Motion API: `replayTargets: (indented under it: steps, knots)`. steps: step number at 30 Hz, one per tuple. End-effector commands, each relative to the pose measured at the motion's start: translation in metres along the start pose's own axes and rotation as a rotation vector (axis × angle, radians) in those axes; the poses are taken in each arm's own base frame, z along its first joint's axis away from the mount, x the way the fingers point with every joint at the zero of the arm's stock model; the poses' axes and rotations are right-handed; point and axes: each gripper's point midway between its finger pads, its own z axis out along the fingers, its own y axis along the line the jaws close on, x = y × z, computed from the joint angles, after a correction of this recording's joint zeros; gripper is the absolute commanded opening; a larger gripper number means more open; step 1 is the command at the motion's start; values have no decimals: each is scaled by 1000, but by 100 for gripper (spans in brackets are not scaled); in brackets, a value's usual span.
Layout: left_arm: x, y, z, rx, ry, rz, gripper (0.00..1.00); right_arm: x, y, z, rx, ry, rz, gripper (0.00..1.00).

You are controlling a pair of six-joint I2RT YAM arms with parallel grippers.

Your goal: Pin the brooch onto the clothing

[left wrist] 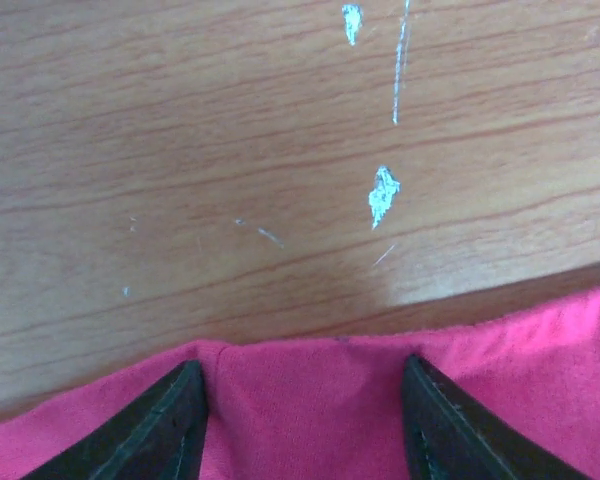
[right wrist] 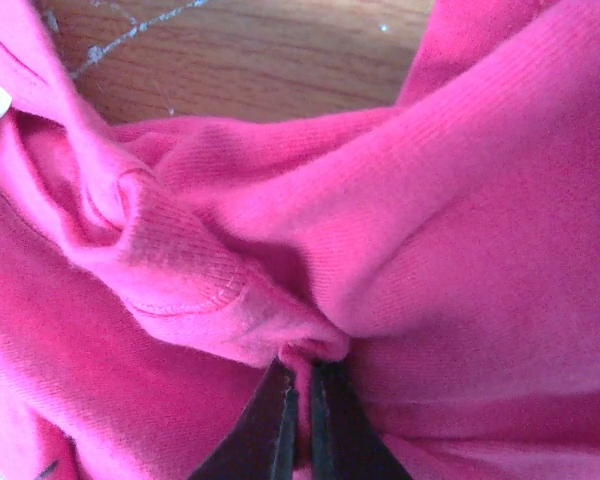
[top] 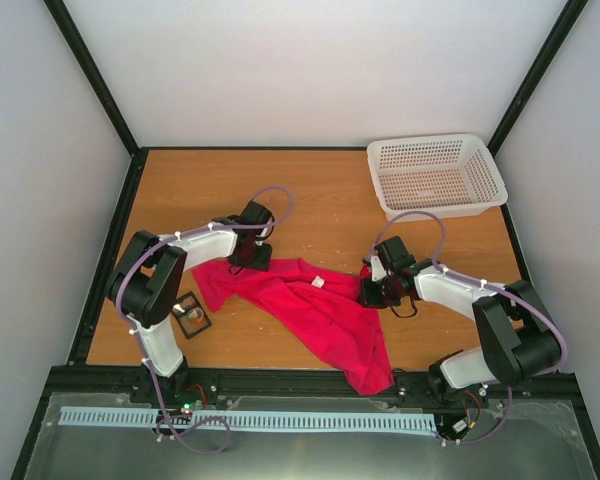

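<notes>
Red shirt (top: pixel 310 300) lies bunched mid-frame, so spreading it looks the step in hand: right claw (right wrist: pixel 302 378) pinches a fold shut, left claw (left wrist: pixel 302 368) gapes over the upper-left hem. The brooch (top: pixel 191 312) apparently sits in the black case (top: pixel 202 324), lower left; next, close left, pull flat

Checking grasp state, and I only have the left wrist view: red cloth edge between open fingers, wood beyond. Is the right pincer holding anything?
Observer: Yes. The right pincer is shut on a bunched fold of the T-shirt.
Operator: How does the shirt lie overall?
Observer: In the top view it lies crumpled mid-table, with one end reaching over the near edge.
Operator: Where's the brooch?
Observer: Apparently in the small black case on the wood by the left arm, near the shirt's left end.
</notes>
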Motion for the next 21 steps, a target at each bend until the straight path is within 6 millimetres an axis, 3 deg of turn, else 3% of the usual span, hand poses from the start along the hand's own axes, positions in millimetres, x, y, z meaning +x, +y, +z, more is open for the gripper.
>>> replayTargets:
  steps: [1,3,6,9,11,14,16,18,21]
  knots:
    - [36,16,24,-86,93,-13,54,-5,-4,-2,30,-18,-11,3]
    - [41,19,31,-97,100,-10,48,-5,-4,-2,29,-20,-15,3]
    - [32,18,32,-96,67,2,27,-10,-1,-3,20,-30,-35,3]
    - [6,15,21,-107,1,9,4,-24,6,-5,7,-60,-70,3]
    - [-16,13,5,-112,-64,15,1,-43,17,-10,-15,-109,-104,3]
    - [-57,16,-38,-153,-193,17,1,-84,28,-32,27,-202,-151,3]
    - [-86,14,-78,-159,-294,30,1,-118,43,-58,51,-295,-194,3]
    - [-112,13,-127,-161,-418,35,1,-155,63,-96,63,-420,-250,3]
    - [-143,13,-210,-154,-620,43,1,-191,86,-154,113,-584,-326,3]
